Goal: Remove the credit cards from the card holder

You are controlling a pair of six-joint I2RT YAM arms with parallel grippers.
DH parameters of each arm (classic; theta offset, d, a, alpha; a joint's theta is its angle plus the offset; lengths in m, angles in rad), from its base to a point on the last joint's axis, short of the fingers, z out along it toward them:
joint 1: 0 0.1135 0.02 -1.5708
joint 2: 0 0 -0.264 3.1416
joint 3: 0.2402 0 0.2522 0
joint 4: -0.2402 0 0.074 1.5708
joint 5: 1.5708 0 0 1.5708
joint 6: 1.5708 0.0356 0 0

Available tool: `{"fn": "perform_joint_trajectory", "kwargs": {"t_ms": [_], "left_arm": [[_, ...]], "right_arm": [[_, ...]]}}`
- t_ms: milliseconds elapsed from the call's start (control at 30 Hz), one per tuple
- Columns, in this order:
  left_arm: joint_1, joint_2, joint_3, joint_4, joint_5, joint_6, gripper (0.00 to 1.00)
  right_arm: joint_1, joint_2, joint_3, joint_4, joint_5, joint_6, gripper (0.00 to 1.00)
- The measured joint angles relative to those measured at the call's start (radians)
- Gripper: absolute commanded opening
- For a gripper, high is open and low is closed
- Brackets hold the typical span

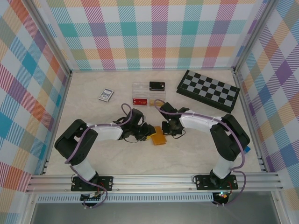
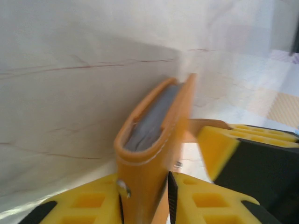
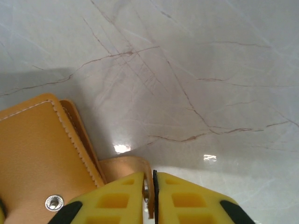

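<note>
Lettering on the things at the far side of the table (image 1: 117,158) was too small for me to read from the top camera: a small grey-and-white item (image 1: 106,95), a clear plastic box (image 1: 141,96) with red contents, a black item (image 1: 157,86) just behind it, and a chessboard (image 1: 209,90) at far right. The tabletop was pale and marble-like with thin reddish veins. Plaid panels (image 1: 159,32) in many colours walled the cell on three sides, and an aluminium rail (image 1: 154,179) ran along the near edge. Near the middle of the table, between my two arms, was the orange-tan card holder (image 2: 154,140), its covers nearly together and grey inner panels showing at one end. My left gripper (image 2: 144,191) had the holder's body between its yellow fingers, both against it. My right gripper (image 3: 149,182) was closed almost fully on a thin tan tab (image 3: 124,164) of the holder. Any cards inside were hidden, the left wrist view was blurred, and I could not tell whether the holder rested on the table or hung lifted
</note>
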Motion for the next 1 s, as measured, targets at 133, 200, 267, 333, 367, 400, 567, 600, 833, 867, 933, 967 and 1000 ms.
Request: {"fn": "perform_joint_trajectory", "kwargs": {"t_ms": [133, 200, 267, 333, 367, 400, 567, 600, 833, 867, 933, 967, 1000], "left_arm": [[0.003, -0.025, 0.006, -0.081, -0.05, 0.012, 0.68], [0.014, -0.065, 0.012, -0.129, -0.081, 0.027, 0.82], [0.029, -0.11, 0.017, -0.178, -0.11, 0.048, 0.92], [0.045, -0.158, 0.019, -0.208, -0.141, 0.073, 0.99], [0.052, -0.185, 0.019, -0.219, -0.161, 0.085, 1.0], [0.058, -0.211, 0.019, -0.231, -0.184, 0.097, 1.0], [0.094, -0.301, 0.019, -0.278, -0.252, 0.129, 1.0], [0.105, -0.309, 0.019, -0.287, -0.261, 0.132, 1.0], [0.147, -0.347, 0.019, -0.383, -0.326, 0.134, 1.0], [0.147, -0.352, 0.019, -0.391, -0.333, 0.134, 1.0], [0.147, -0.36, 0.019, -0.4, -0.341, 0.133, 1.0], [0.147, -0.363, 0.019, -0.4, -0.348, 0.133, 1.0], [0.147, -0.366, 0.019, -0.4, -0.351, 0.133, 1.0]], "right_arm": [[0.0, -0.002, 0.0, 0.003, -0.009, -0.015, 0.07], [0.0, -0.014, 0.0, 0.002, -0.015, -0.026, 0.07], [0.0, -0.04, 0.0, 0.003, -0.027, -0.037, 0.07], [0.0, -0.077, 0.0, 0.004, -0.051, -0.052, 0.07], [0.0, -0.097, 0.001, 0.006, -0.071, -0.056, 0.07], [0.0, -0.114, 0.002, 0.011, -0.093, -0.058, 0.07], [0.012, -0.163, 0.002, 0.065, -0.195, -0.06, 0.08], [0.017, -0.171, 0.002, 0.074, -0.212, -0.06, 0.08], [0.035, -0.2, 0.024, 0.106, -0.288, -0.05, 0.09], [0.039, -0.2, 0.029, 0.108, -0.294, -0.048, 0.09], [0.045, -0.2, 0.038, 0.109, -0.3, -0.048, 0.09], [0.048, -0.2, 0.041, 0.109, -0.302, -0.047, 0.09], [0.05, -0.2, 0.043, 0.109, -0.303, -0.045, 0.09]]}}
